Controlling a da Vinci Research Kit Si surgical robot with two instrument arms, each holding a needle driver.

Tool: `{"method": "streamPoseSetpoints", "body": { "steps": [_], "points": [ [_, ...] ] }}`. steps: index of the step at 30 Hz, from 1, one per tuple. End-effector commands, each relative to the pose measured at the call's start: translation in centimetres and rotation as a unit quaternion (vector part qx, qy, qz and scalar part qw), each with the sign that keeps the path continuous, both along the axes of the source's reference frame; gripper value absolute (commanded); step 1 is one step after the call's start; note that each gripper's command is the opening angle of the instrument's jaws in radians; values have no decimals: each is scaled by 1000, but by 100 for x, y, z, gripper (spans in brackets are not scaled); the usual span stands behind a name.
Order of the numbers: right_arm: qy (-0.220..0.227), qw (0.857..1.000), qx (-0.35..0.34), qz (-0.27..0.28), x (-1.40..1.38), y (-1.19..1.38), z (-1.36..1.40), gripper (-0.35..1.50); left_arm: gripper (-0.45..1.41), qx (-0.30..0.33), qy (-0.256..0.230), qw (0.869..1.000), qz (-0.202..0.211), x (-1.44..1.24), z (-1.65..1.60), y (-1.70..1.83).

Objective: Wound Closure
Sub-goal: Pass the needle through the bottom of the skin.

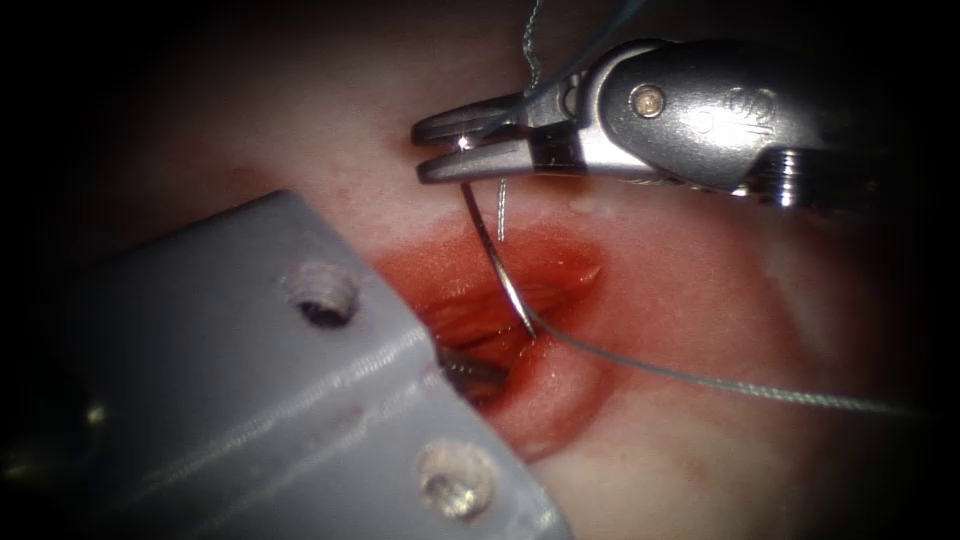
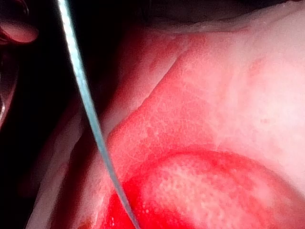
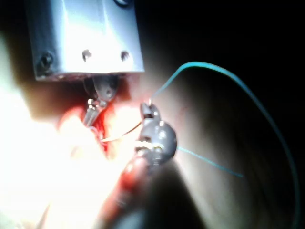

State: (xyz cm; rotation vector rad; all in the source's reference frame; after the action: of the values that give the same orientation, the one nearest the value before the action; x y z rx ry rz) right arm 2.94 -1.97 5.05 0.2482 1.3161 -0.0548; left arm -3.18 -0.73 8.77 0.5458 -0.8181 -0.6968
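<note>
My right tool (image 1: pixel 418 150) comes in from the upper right, shut on the curved needle (image 1: pixel 495 255) near its upper end. The needle arcs down into the red cut (image 1: pixel 530 290), and its lower end meets the tissue at the cut's right lip. Thread (image 1: pixel 720 385) runs from that end away to the right. More thread (image 1: pixel 530 45) crosses my right tool from above. My left tool's tip (image 1: pixel 472 377) sits low in the cut, mostly hidden by its grey housing (image 1: pixel 250 400). The right wrist view shows my right tool (image 3: pixel 148 109), the needle (image 3: pixel 121 137) and my left tool (image 3: pixel 93 112) in the cut.
Red fluid (image 1: pixel 470 260) pools around the cut on pale tissue (image 1: pixel 700 300). A short thread end (image 1: pixel 502 212) hangs below my right tool. In the left wrist view a strand of thread (image 2: pixel 86 102) crosses red-stained tissue (image 2: pixel 205 186). A thread loop (image 3: pixel 257 95) arcs beside the right tool.
</note>
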Motion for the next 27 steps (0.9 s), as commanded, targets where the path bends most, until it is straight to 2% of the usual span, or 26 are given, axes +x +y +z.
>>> {"method": "streamPoseSetpoints", "body": {
  "steps": [1,11,16,27],
  "points": [
    [3,1000,5,0,12,7,-6,-35,-45,-3,-1,1000,-1,-3,-2,11],
    [-15,997,77,19,20,4,-7,-35,-45,-1,-1,1000,-2,-4,-5,14],
    [-25,996,80,-7,19,3,-7,-35,-45,-1,-1,1000,-2,-4,-4,14],
    [-39,993,111,-6,18,6,-7,-35,-45,-2,0,1000,-3,-6,-4,12]
  ]
}}
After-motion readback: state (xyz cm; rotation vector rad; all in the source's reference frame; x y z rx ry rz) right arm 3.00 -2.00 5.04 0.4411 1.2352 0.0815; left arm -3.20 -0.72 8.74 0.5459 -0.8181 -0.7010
